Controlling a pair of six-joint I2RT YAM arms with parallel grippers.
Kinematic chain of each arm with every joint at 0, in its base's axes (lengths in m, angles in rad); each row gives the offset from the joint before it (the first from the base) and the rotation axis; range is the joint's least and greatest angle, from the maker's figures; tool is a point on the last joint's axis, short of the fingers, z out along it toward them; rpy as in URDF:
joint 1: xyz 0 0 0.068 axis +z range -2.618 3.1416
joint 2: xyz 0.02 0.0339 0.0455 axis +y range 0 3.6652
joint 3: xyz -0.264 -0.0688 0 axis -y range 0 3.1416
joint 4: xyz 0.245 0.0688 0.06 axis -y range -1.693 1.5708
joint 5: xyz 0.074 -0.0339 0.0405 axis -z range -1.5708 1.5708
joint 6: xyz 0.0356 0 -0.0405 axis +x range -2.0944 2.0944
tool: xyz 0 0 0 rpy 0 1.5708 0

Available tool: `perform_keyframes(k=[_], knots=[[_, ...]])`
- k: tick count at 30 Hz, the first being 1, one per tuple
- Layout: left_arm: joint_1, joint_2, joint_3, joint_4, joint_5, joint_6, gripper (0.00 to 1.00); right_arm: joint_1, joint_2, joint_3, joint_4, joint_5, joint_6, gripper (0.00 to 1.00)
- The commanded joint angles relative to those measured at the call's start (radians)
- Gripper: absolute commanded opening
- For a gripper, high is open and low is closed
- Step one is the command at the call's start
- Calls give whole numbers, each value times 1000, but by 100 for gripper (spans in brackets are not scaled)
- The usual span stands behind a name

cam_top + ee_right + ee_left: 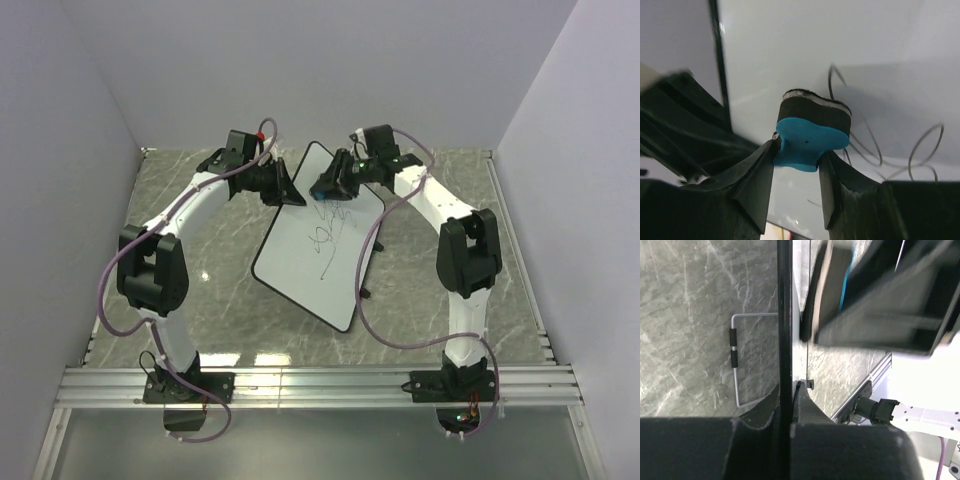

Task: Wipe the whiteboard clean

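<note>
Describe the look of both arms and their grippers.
Both the left arm and right arm have white curved links, bulky black joint housings and a loose mauve cable looping alongside. The left gripper and right gripper are black with wedge-shaped fingers. A red bit tops the left wrist.

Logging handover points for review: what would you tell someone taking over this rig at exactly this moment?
Left gripper: shut on the whiteboard, clamped on its black rim at the far left edge.
Right gripper: shut on the blue eraser, with its felt side at the board's far end, next to the marks.
Done: board gripped, eraser in hand and brought to the surface.
Left: black scribbles cover the far half of the board and need wiping off.
</note>
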Motion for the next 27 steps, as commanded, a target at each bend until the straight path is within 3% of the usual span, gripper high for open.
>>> perform_keyframes(k=[1, 7, 12, 15, 20, 25, 27], knots=[[-156, 113, -18, -183, -269, 187, 0, -3, 57, 119, 80, -14, 82, 0], [-171, 90, -6, -207, -278, 189, 0, -22, 198, 362, 61, -3, 155, 0], [-171, 90, -15, -212, -301, 196, 0, -29, 271, 443, 19, -27, 189, 0], [-171, 97, -10, -211, -299, 195, 0, -32, 211, 310, 66, -62, 200, 0], [-171, 111, 7, -217, -309, 203, 0, -58, 128, -48, 228, -129, 278, 0], [-171, 120, 16, -215, -312, 204, 0, -54, 149, -51, -121, -112, 107, 0], [-171, 122, 16, -215, -312, 206, 0, -49, 149, -62, -177, -125, 60, 0]])
